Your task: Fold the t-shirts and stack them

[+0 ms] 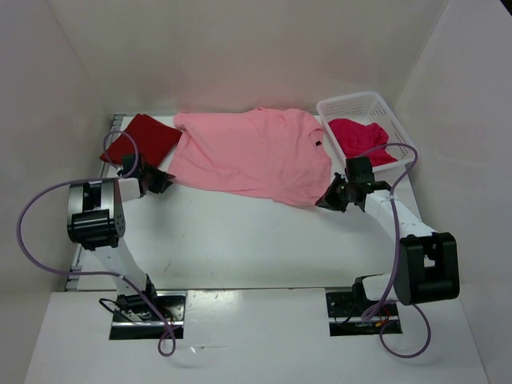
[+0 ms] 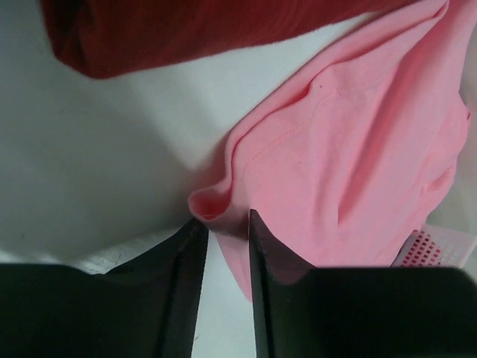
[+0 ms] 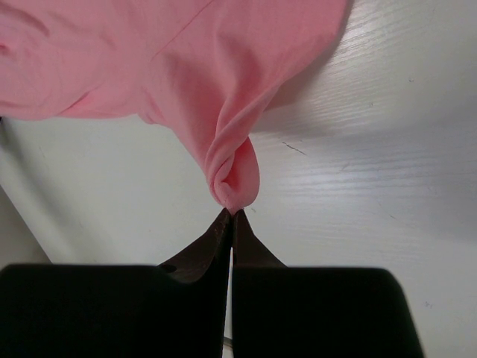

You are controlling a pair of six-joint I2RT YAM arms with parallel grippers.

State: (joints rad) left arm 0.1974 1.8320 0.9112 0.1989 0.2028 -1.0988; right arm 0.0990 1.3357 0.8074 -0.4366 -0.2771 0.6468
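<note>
Plainly, the right fingers (image 3: 212,246) are pressed together on a twisted nub of the light pink t-shirt (image 1: 248,152), while the left fingers (image 2: 186,261) stand a narrow gap apart with its bunched left corner at their tips; whether that corner is truly pinched I cannot tell. Both holds look shallow, so a lift could slip one corner free and let the shirt, spread across the counter (image 1: 240,240), collapse lopsided. There are three shirts: this one, one dark red t-shirt (image 1: 142,140) folded far left, and one magenta t-shirt (image 1: 360,138) in the single basket (image 1: 352,102).

light pink shirt (image 1: 256,156); dark red shirt (image 1: 142,138); crimson shirt (image 1: 360,138); white basket (image 1: 349,99).
</note>
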